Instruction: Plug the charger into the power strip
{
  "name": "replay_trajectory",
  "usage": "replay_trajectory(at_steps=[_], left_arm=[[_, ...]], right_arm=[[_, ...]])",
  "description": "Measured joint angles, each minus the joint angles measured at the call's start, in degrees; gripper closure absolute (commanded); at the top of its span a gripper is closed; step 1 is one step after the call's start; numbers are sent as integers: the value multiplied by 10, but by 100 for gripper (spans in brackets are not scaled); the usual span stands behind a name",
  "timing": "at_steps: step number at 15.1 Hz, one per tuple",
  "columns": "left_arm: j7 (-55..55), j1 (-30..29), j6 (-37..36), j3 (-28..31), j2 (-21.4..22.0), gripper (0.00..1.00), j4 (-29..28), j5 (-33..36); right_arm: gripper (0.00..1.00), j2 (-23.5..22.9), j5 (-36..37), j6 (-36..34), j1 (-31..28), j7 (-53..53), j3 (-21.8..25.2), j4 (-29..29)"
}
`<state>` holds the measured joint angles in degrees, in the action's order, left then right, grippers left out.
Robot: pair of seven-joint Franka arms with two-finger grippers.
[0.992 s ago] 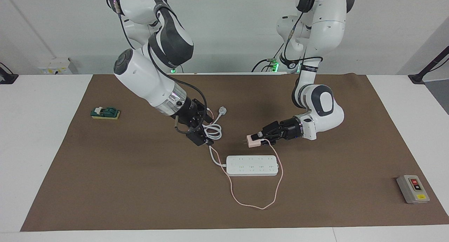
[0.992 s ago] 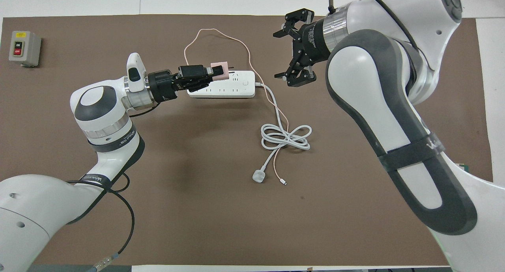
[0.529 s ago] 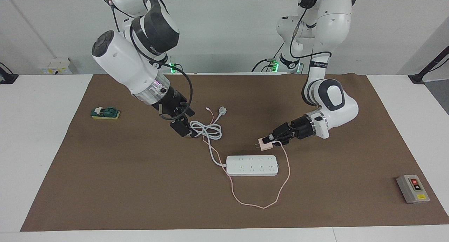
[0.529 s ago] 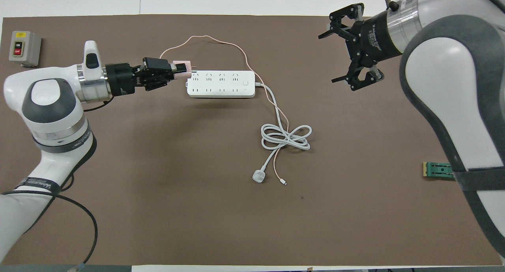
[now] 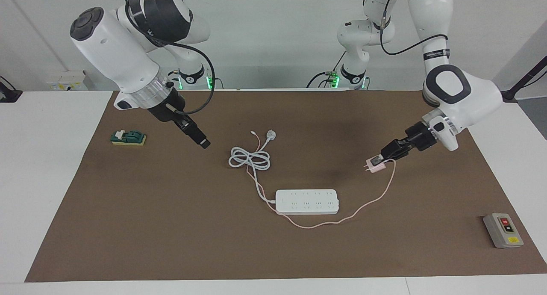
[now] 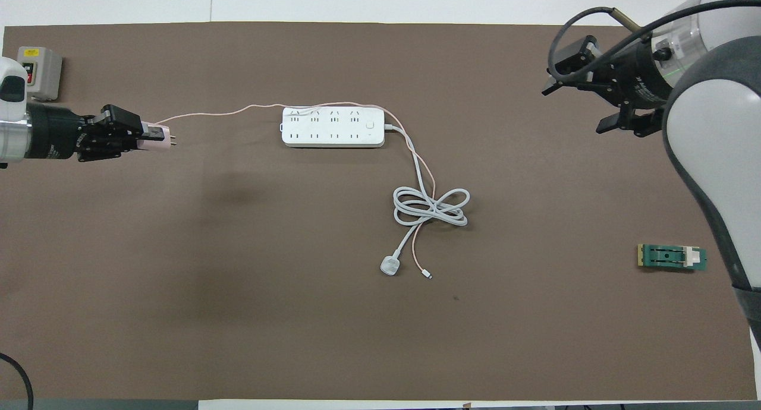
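A brown mat covers the counter (image 5: 128, 226). The power strip (image 5: 307, 201) lies flat mid-mat. The left claw (image 5: 377, 162) is clamped on the pink charger (image 5: 375, 166), raised over the mat toward the left arm's end, its cable (image 5: 367, 204) trailing to the strip. The right claw (image 6: 597, 98) hangs wide open and empty over the right arm's end.

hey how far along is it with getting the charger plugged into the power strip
Done: the left gripper is shut on the charger, lifted off the mat. In hand: it holds the charger in the air toward the left arm's end of the table, clear of the power strip. Left: bringing the prongs to a socket and pushing in. The right gripper hangs open, waiting.
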<state>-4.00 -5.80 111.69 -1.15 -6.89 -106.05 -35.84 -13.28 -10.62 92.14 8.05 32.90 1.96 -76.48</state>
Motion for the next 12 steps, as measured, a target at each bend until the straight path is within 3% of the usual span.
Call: replay_trajectory(at_steps=[3, 7, 12], left_arm=[[10, 1, 8, -3, 5, 100, 0, 68], [28, 1, 56, -4, 4, 100, 0, 101], [202, 11, 80, -8, 2, 100, 2, 206]], right_arm=[[0, 21, 50, -13, -22, -158, 0, -4], [0, 64, 79, -39, -64, -334, 1, -27], [0, 122, 101, -104, -89, -386, 1, -67]])
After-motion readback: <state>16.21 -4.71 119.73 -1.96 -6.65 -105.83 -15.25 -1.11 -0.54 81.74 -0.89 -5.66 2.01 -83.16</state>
